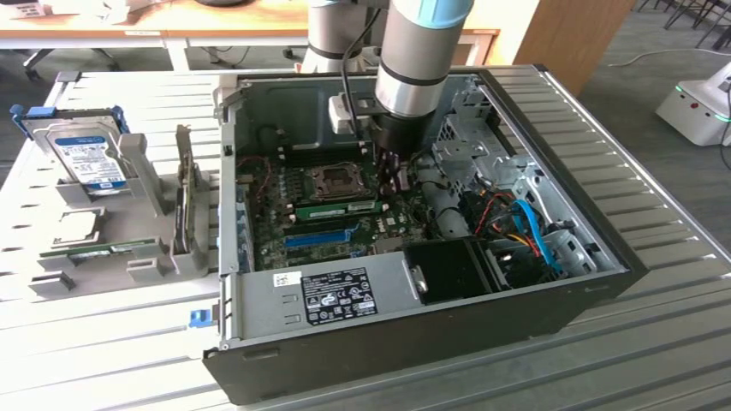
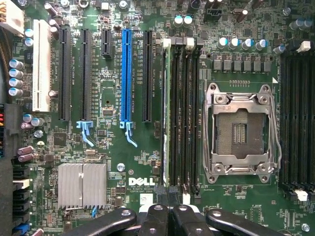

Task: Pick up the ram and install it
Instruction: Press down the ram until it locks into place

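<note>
Ram (image 1: 342, 208) sits inside the open computer case (image 1: 594, 287), a thin green stick standing on edge in a memory slot of the motherboard (image 2: 106, 93), just beside the empty processor socket (image 1: 339, 180). In the wrist view the ram (image 2: 166, 113) shows edge-on in the slot of its bank farthest from the socket (image 2: 239, 132), between that socket and the long blue expansion slot (image 2: 126, 73). The case lies on its side with its panel off on a pale slatted metal table (image 1: 662, 342). At the exterior view's left a grey holder (image 1: 149, 265) on the same table carries a hard drive (image 1: 92, 158) with a blue label and another green board strip (image 1: 115, 250) standing on edge. Behind the table are wooden desks (image 1: 137, 26), grey carpet and, at the exterior view's right, a white machine (image 1: 697, 107). The arm (image 1: 417, 51) comes straight down into the case, its silver and blue wrist upright above the motherboard, close to the socket. The gripper (image 2: 170, 214) points down at the board near one end of the memory bank, its black fingers (image 2: 155, 219) clenched together with nothing between them. Whether the tips touch the ram or the slot cannot be told.
</note>
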{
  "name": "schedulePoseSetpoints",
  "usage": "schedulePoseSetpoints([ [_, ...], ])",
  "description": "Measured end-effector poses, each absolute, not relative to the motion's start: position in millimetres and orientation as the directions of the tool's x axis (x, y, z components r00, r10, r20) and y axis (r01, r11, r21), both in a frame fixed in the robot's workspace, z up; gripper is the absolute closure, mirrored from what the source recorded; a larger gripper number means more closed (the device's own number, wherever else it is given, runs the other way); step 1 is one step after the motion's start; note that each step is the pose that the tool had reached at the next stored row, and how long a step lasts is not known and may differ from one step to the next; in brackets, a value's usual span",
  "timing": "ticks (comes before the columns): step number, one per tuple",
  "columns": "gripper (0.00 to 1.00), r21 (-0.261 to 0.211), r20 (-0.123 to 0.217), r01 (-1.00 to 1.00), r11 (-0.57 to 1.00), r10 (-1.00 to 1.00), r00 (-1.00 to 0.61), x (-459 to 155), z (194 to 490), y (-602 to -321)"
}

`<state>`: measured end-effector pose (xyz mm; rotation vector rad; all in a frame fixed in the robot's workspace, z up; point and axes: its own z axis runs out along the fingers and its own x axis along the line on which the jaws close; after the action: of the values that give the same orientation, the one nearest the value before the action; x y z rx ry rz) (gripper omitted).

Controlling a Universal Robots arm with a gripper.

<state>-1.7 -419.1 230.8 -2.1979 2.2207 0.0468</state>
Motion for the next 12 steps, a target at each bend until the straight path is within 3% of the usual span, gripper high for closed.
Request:
schedulePoseSetpoints([
  [12,0.89,0.01,-0.033,-1.0,0.01,-0.999,-0.01,-1.7,230.4,-415.8],
])
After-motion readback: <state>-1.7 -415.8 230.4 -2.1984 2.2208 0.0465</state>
